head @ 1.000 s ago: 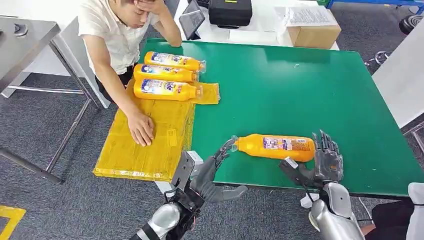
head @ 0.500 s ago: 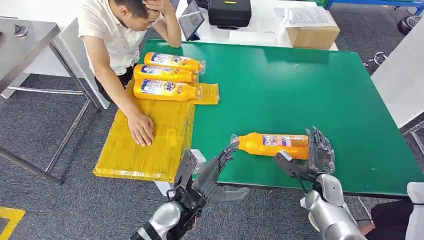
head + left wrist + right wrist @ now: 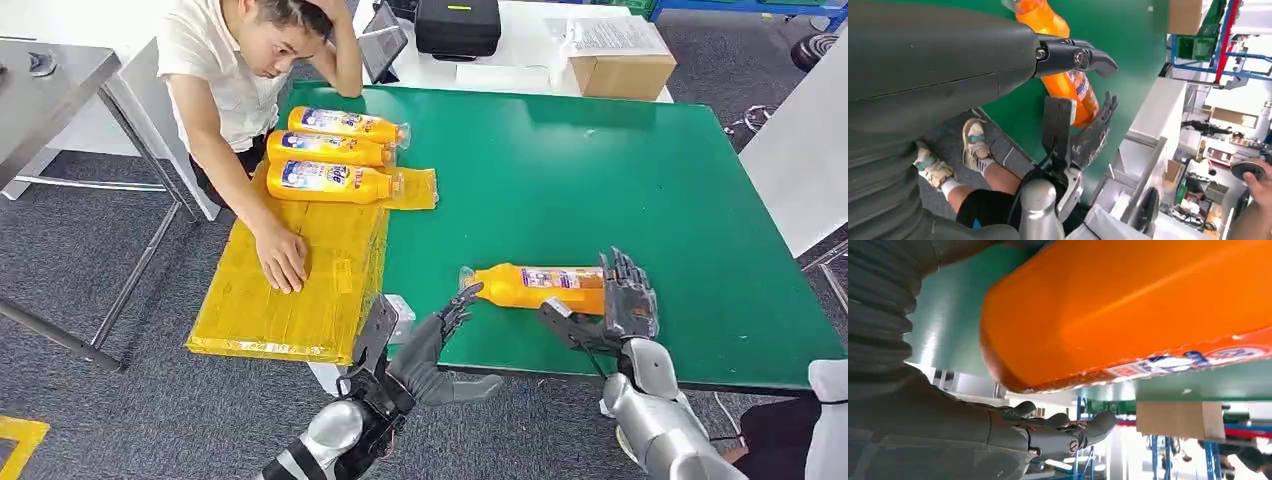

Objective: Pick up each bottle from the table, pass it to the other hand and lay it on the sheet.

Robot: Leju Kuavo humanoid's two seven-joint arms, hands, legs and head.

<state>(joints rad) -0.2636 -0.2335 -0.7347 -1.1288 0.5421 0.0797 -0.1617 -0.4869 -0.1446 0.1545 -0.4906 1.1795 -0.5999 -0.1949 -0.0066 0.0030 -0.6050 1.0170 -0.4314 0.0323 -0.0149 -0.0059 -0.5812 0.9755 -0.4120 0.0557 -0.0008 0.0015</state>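
One orange plastic bottle [image 3: 545, 288] lying on green table [image 3: 600, 180], base not yet gripped by right hand [image 3: 618, 312]. Left hand [image 3: 425, 345] at bottle's 9 o'clock, fingers spread, empty. Handover step pending; next needs right grip and lift, then left grasp at neck.

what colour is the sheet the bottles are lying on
Yellow sheet, clearest in the head view.

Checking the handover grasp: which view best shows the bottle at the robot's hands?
The head view: the whole bottle lies between both hands. The left wrist view shows part of its length; the right wrist view, a close orange base.
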